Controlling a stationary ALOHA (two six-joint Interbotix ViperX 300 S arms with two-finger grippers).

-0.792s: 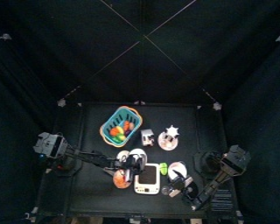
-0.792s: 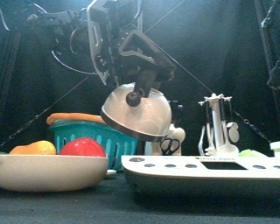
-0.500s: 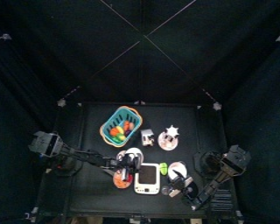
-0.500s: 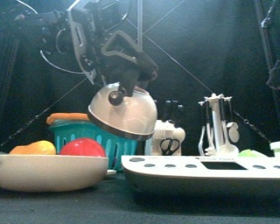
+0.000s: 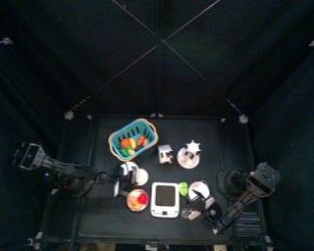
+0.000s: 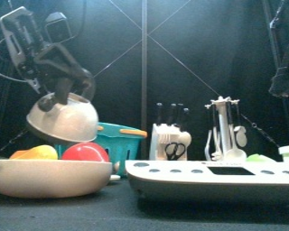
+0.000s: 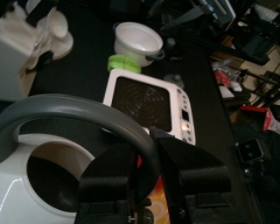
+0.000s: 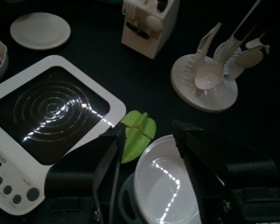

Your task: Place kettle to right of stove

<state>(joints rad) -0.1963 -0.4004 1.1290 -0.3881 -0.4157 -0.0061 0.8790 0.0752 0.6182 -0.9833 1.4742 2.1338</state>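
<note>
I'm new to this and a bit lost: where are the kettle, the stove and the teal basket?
kettle (image 6: 60, 118): front view, on its silver body.
stove (image 8: 49, 105): right wrist view, on its dark ringed top panel.
teal basket (image 5: 136, 129): top view, on its rim.
</note>
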